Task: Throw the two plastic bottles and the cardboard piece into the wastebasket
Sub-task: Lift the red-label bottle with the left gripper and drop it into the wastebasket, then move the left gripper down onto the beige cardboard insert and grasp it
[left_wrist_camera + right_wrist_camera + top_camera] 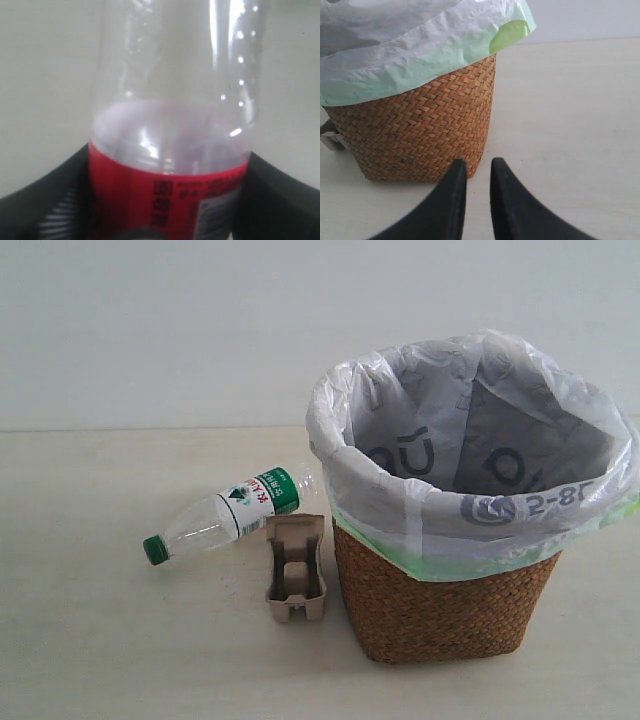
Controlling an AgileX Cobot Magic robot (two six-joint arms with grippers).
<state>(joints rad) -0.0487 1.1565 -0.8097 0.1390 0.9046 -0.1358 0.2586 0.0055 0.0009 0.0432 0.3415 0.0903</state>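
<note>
The contoured clear bottle with the red label (165,195) fills the left wrist view, and my left gripper (170,210) is shut on it, with black fingers (45,200) pressed to both sides of the label; its cap is out of view. The green-capped bottle (232,512) lies on its side on the table, cap pointing left. The tan cardboard piece (296,570) rests just in front of it, close to the wastebasket (445,605). My right gripper (478,167) is raised above the table beside the wicker wall (420,135), fingers nearly together and empty. Neither gripper shows in the exterior view.
The wastebasket's white liner bag (480,440) with a green edge folds widely over the rim. A pale tabletop (100,640) stretches left of and in front of the objects, and a plain wall stands behind.
</note>
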